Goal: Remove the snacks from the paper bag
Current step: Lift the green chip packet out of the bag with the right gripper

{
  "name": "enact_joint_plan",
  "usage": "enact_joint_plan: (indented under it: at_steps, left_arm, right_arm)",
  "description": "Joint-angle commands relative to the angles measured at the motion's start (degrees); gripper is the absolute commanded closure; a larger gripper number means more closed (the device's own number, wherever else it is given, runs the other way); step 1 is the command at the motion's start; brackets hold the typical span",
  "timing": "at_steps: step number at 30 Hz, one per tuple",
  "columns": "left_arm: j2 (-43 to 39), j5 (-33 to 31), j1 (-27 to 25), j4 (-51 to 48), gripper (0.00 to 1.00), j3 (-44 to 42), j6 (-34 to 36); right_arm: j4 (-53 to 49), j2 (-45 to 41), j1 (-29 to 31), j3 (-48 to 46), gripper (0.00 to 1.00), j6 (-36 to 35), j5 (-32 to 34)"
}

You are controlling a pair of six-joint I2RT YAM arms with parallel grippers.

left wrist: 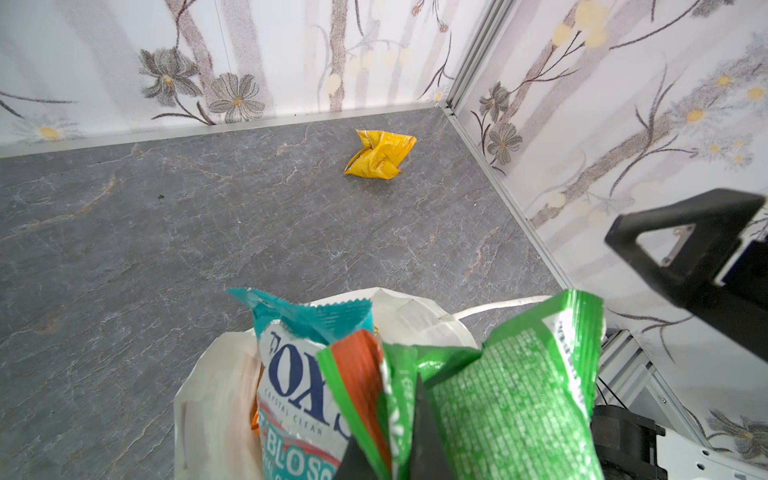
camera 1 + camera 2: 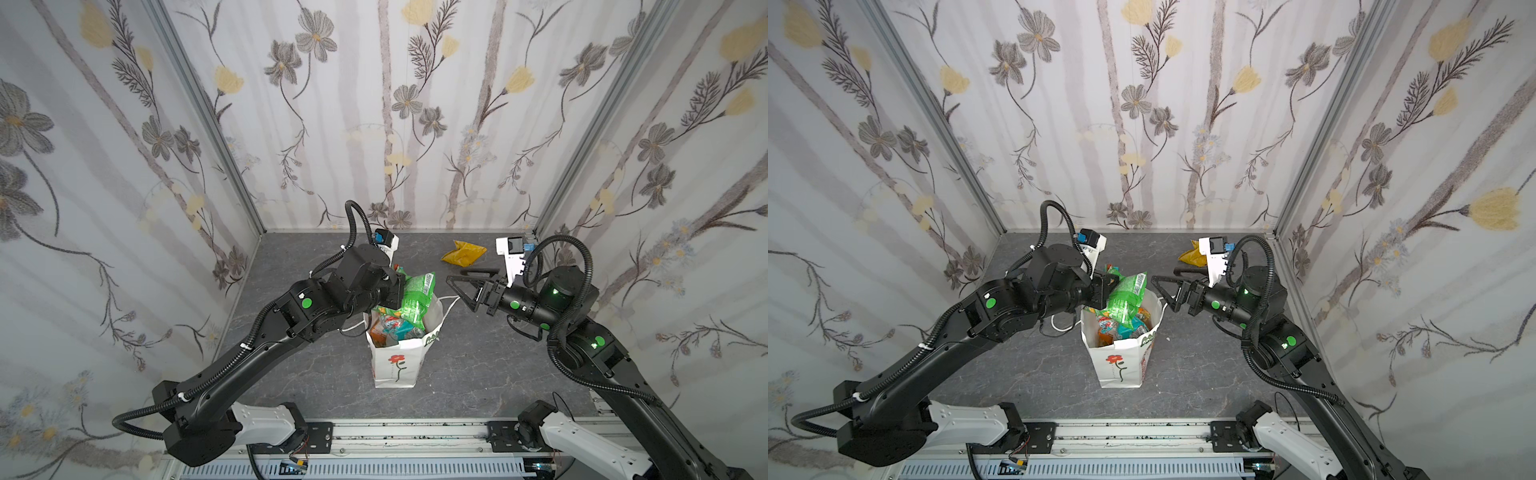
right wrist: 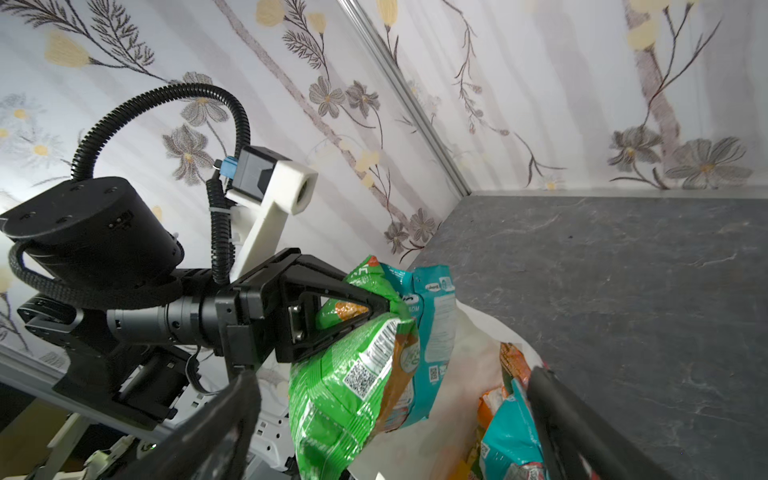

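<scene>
The white paper bag [image 2: 395,365] [image 2: 1121,365] stands upright mid-table, mouth open. My left gripper [image 2: 400,277] [image 1: 395,453] is shut on the top edge of a green snack packet [image 2: 415,297] [image 3: 345,395], which hangs above the bag's mouth. A teal-and-white packet [image 1: 299,374] [image 3: 432,332] rises beside it; whether it is pinched too I cannot tell. Orange and teal packets [image 2: 390,326] lie inside the bag. A yellow packet [image 2: 462,252] [image 1: 380,154] lies on the table at the back right. My right gripper [image 2: 455,276] [image 3: 392,372] is open, just right of the bag's mouth, holding nothing.
The grey marbled tabletop [image 2: 478,365] is boxed in by floral walls at the left, back and right. A metal rail [image 2: 415,436] runs along the front edge. The bag's white cord handle [image 2: 451,299] hangs out on its right side, below my right gripper.
</scene>
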Motion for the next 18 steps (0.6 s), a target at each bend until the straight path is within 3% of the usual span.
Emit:
enact_joint_plan:
  at_steps: [1,10,18]
  left_arm:
    - [-0.3,-1.4,0.1,5.3,1.0,-0.3,0.5]
    - [-0.9,-3.0,0.1,9.5,1.0,-0.7,1.6]
    - [-0.4,-2.8,0.0,11.5,1.0,-0.8,1.6]
  right_arm:
    - [7.8,0.1,0.5,-1.7,0.0,5.4,-4.3]
    - [14.9,1.8,3.5,-5.6,0.03,9.9,-6.1]
    - [20.8,5.5,7.0,-5.6,0.17,13.1,-6.1]
